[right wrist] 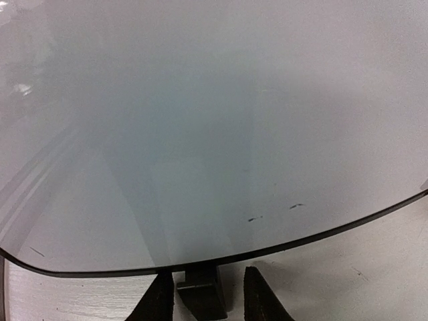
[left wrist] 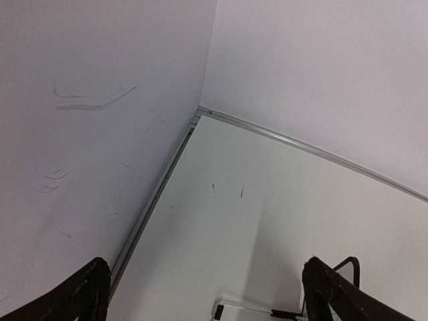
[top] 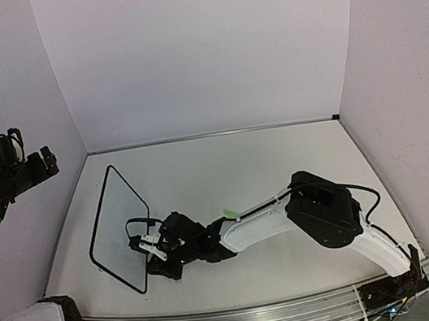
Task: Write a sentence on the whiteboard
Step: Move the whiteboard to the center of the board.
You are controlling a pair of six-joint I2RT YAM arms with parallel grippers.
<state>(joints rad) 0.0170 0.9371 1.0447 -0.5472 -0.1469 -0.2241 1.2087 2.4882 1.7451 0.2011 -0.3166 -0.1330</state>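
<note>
The whiteboard (top: pixel 120 226) stands tilted on the left part of the table, a thin black frame round a pale face. In the right wrist view the whiteboard (right wrist: pixel 200 134) fills the picture, bare but for two small dark marks. No sentence shows on it. One black foot (right wrist: pixel 200 294) juts from its lower edge. My right gripper (right wrist: pixel 208 289) straddles that foot, open and narrow: the left finger is at the foot, with a gap on the right. From above, the right gripper (top: pixel 152 249) sits low at the board's right edge. My left gripper (top: pixel 42 163) hangs high by the left wall, open and empty (left wrist: pixel 207 297).
The left wall (left wrist: pixel 100 134) and back wall (top: pixel 204 47) close in the table, with a metal rail (left wrist: pixel 154 200) along the wall's foot. A small green bit (top: pixel 228 212) shows beside the right forearm. The right arm (top: pixel 321 208) stretches across the near middle of the table.
</note>
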